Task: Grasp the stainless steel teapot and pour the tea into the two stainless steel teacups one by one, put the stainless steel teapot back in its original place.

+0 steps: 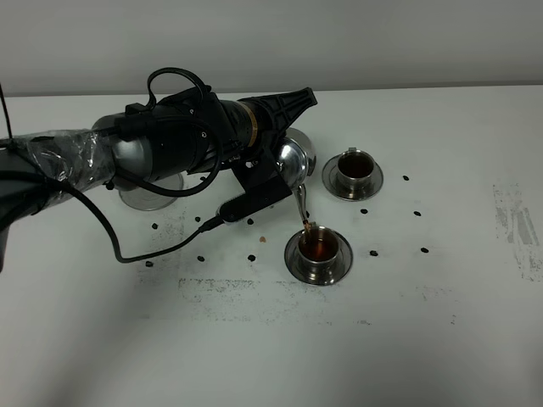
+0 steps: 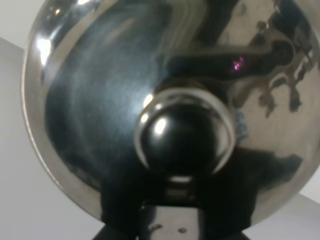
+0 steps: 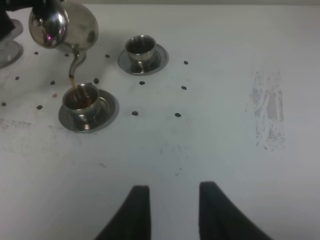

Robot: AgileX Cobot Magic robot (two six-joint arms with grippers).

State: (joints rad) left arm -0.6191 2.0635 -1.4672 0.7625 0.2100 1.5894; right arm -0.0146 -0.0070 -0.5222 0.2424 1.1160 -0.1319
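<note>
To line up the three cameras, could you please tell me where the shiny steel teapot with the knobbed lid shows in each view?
Exterior high: the shiny steel teapot sits centre, tilted, its spout over the nearer small steel cup on a saucer.
Left wrist: teapot fills the picture, lid knob in the middle.
Right wrist: teapot in one corner, spout toward the same cup.
Shared landmark: that tea-filled cup, absent from the left wrist view.
</note>
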